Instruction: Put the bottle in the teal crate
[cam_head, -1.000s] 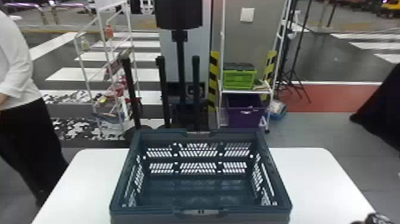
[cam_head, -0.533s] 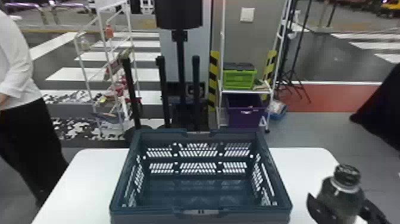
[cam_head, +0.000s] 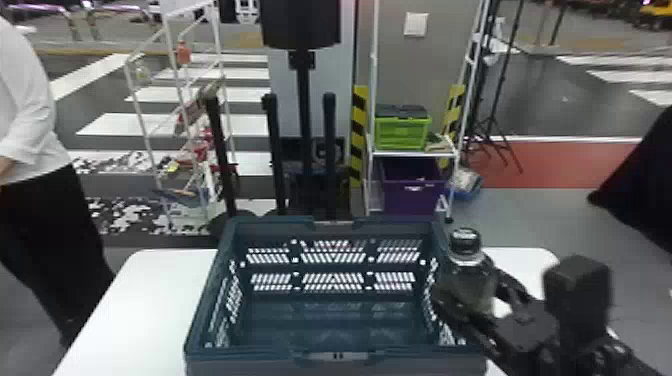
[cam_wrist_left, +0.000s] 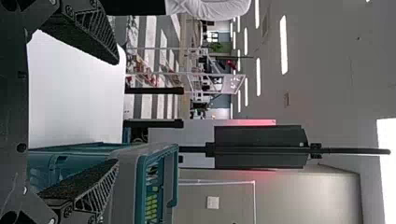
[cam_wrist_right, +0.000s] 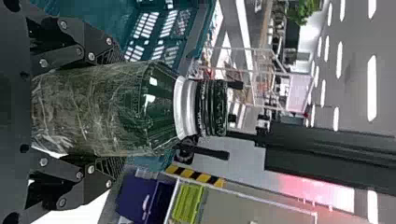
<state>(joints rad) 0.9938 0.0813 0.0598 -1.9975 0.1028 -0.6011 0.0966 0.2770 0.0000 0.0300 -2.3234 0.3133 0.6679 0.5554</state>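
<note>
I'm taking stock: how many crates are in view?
3: the teal crate on the table, the green crate on the rear shelf, and the purple crate below it. More may be hidden.

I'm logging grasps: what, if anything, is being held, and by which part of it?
The right gripper holds the dark green bottle by its body, below the neck and cap; the left gripper is open and empty.
</note>
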